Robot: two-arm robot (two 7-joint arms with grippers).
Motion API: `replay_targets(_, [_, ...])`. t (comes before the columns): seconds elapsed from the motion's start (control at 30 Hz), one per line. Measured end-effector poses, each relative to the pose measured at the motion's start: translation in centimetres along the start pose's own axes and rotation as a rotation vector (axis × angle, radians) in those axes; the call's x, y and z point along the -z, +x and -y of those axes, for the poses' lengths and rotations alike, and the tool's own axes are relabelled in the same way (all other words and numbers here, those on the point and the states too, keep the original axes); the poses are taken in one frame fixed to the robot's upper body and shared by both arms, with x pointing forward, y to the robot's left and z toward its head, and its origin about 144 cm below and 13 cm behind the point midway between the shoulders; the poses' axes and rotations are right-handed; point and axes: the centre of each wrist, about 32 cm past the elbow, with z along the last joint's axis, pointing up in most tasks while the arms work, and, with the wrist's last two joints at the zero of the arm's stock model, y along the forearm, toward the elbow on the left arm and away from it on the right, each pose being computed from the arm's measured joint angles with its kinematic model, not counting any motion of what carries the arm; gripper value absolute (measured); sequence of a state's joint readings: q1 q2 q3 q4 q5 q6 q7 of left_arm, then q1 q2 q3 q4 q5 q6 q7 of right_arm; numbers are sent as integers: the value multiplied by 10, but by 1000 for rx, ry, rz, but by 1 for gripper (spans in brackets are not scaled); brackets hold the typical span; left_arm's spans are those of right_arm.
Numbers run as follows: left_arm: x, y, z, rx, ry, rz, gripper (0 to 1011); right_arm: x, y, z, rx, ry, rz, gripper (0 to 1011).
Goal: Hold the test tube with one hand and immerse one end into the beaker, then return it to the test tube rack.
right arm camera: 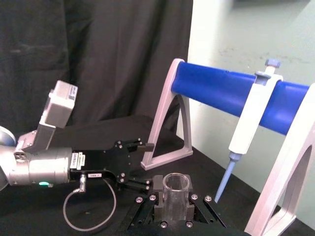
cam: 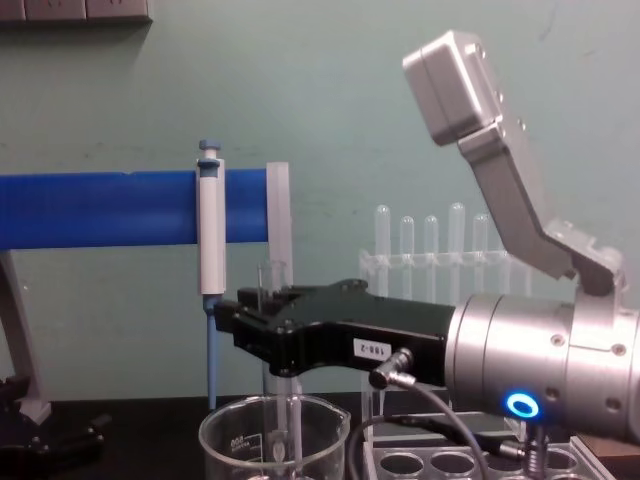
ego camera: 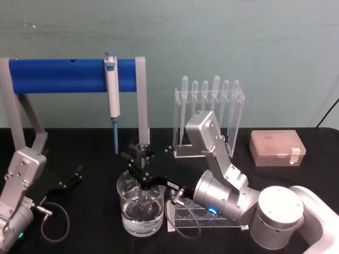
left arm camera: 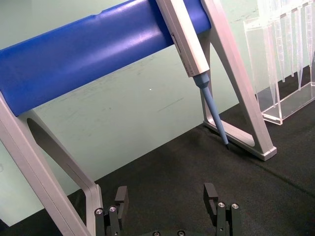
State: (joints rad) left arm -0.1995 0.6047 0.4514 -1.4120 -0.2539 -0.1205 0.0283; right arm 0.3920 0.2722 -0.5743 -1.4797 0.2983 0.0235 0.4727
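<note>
Black worktop [ego camera: 95, 159] below: right end effector [right arm camera: 172, 196] pinching test tube [right arm camera: 176, 189], lower end inside beaker [ego camera: 141, 209]; left end effector [left arm camera: 167, 201] spread, parked.

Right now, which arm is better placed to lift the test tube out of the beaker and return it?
The right. Its gripper is shut on the test tube, upright with its lower end in the beaker. The left gripper sits open, off to the beaker's left.

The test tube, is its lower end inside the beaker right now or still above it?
Inside. The right gripper holds the test tube upright, its lower part reaching below the rim of the beaker.
</note>
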Motion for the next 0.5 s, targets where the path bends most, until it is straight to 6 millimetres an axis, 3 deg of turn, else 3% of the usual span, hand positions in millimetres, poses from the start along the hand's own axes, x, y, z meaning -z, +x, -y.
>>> replay_targets(0.5, [0, 0, 0, 0, 0, 0, 1000, -36, 2, 1, -39, 37, 26, 217])
